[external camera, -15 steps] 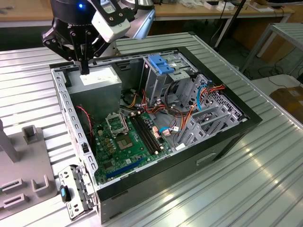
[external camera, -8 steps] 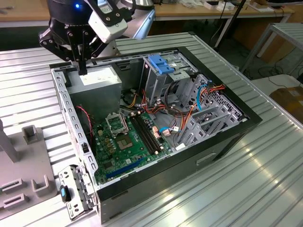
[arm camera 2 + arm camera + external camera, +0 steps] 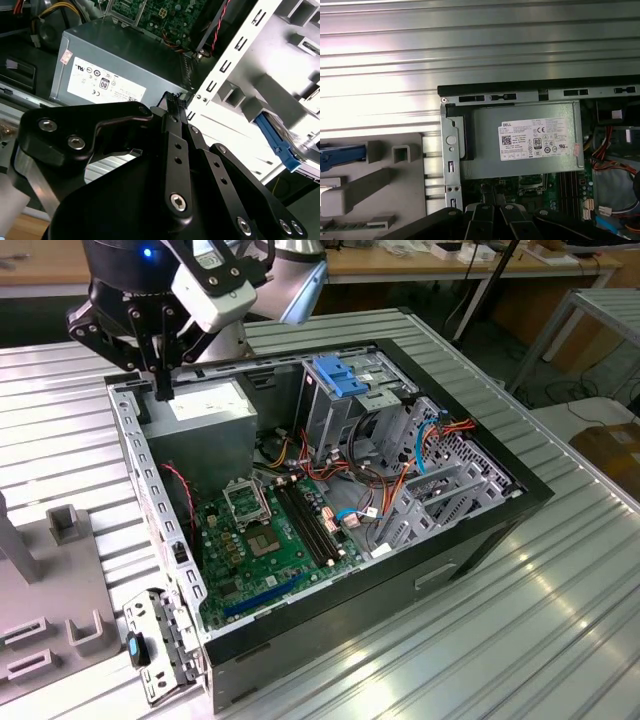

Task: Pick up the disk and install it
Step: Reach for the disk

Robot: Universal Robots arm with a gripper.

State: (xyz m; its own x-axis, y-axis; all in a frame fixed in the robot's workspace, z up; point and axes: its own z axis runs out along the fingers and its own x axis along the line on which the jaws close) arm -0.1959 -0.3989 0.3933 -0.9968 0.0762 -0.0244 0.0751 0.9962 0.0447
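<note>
Table (image 3: 560,620), ribbed metal, w/ open PC case (image 3: 480,530) lying flat on it. Grey PSU box (image 3: 205,415) in case corner, right below gripper (image 3: 163,390); fingers pinched together, nothing between. Grey fixture block (image 3: 380,185) outside case wall, next to PSU corner. Prob. disk (image 3: 340,152): blue-railed piece in that fixture, sideways from fingertips, beyond case wall. Long axis approx. along table ribs; body mostly cut off.

A robotics workshop: a ribbed silver aluminium surface (image 3: 560,620) carries an opened black desktop computer case (image 3: 400,585), with cluttered wooden workbenches (image 3: 400,265) behind.
</note>
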